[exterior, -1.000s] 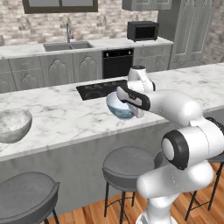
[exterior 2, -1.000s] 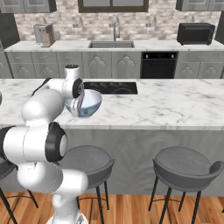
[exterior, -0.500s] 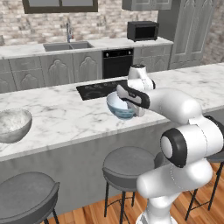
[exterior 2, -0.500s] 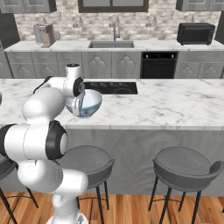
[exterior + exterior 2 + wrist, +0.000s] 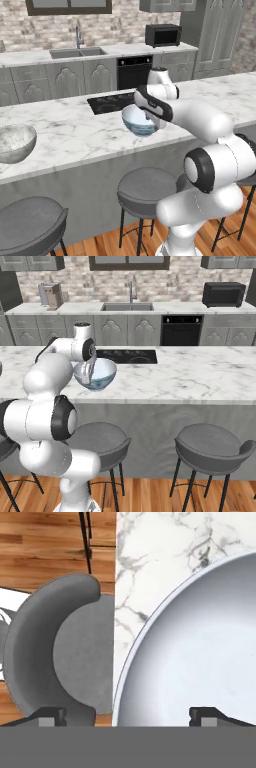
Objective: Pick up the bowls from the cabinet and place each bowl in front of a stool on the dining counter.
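The white bowl with the blue-teal pattern stands on the dining counter near its front edge, with a stool below it. My gripper is open, one finger inside and one outside the rim of this bowl. In the hand view the stool lies below the counter edge. The grey-white marbled bowl sits at the counter's left end, above another stool.
A black cooktop lies in the counter behind the bowl. A further stool stands to the right. The back wall holds a sink, oven, microwave and a tall grey cabinet.
The jaws have opened and let go of the patterned bowl's rim. The bowl has settled on the counter and the arm has risen a little.
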